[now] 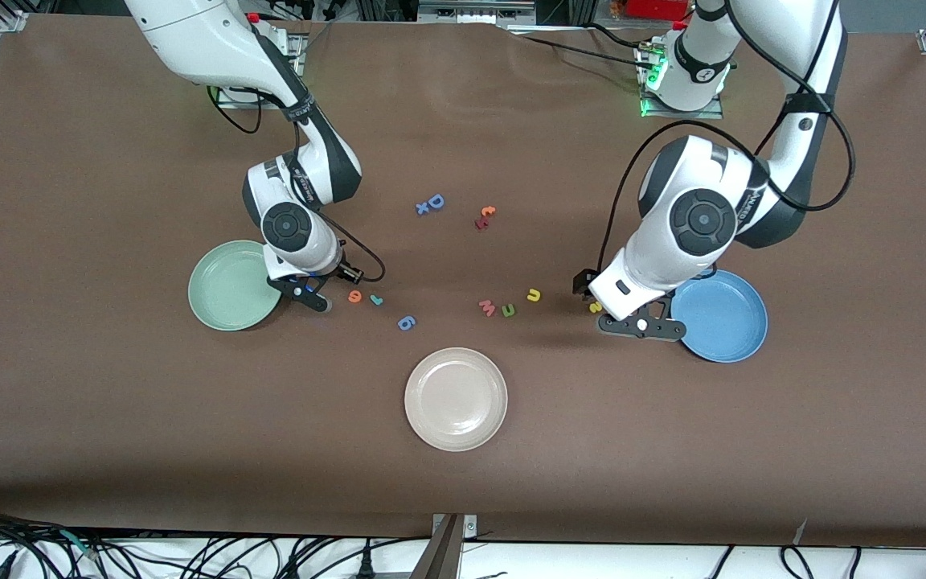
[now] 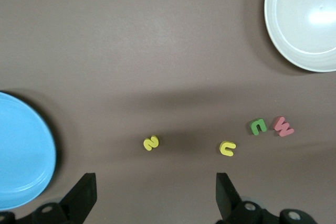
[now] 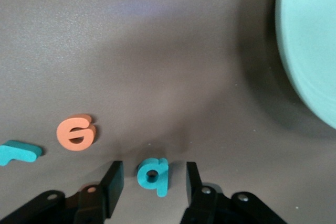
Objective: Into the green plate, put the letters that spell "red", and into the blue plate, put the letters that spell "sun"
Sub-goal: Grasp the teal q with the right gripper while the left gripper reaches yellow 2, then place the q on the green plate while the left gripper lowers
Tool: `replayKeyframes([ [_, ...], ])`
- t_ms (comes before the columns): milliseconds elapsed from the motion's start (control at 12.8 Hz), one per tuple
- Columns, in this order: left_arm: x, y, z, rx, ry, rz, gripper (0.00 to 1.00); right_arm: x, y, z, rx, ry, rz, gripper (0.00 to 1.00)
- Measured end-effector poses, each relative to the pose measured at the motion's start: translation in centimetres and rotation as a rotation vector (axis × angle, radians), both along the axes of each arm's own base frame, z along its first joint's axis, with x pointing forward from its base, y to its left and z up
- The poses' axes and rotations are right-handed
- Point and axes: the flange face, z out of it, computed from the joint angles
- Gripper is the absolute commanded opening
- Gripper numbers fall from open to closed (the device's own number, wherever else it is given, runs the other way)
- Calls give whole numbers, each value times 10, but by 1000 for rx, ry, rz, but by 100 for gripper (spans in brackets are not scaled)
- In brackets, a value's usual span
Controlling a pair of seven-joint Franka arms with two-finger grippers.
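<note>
- Front view, starting at the right arm's end of the table: the green plate [image 1: 234,285] lies flat on the brown table [image 1: 109,418], and the right arm bends down from its base so that its wrist hangs just beside the plate's rim.
- The right gripper [image 1: 312,291] is low at the table next to that plate; in the right wrist view its fingers [image 3: 113,182] stand on either side of the teal "d" [image 3: 154,174], with a small gap showing on each side, so they are not clamped on it.
- Just beside it lie the orange "e" [image 1: 354,297] and the teal "r" [image 1: 376,300], with a blue "6" [image 1: 406,322] a little nearer the camera.
- A beige-white plate [image 1: 456,398] sits near the middle, nearest the camera.
- A pink "w" [image 1: 487,308], the green "n" [image 1: 508,309] and the yellow "u" [image 1: 534,295] lie in a short row.
- The left arm folds down steeply, its gripper [image 1: 640,326] over the table beside the blue plate [image 1: 720,316], fingers [image 2: 84,195] spread wide with nothing between them; the yellow "s" [image 2: 150,142] lies on the table close by.
</note>
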Motion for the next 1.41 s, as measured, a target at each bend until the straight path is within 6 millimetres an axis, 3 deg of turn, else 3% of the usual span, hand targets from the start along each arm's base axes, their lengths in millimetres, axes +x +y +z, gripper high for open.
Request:
replayKeyframes([
  [626,-27,-4,-70,-5,-60,-17,100,-1,-1,-7,14,-32,-2,45],
  [783,-32,-1,-80,6,-67,-27,100,-1,0,-7,17,-39,-1,11],
  [861,-33,0,-82,9,-66,-29,100,-1,0,-7,18,-40,-1,0],
  [1409,-53,10,-116,6,-93,-28,100,-2,0,-4,11,-21,0,0],
])
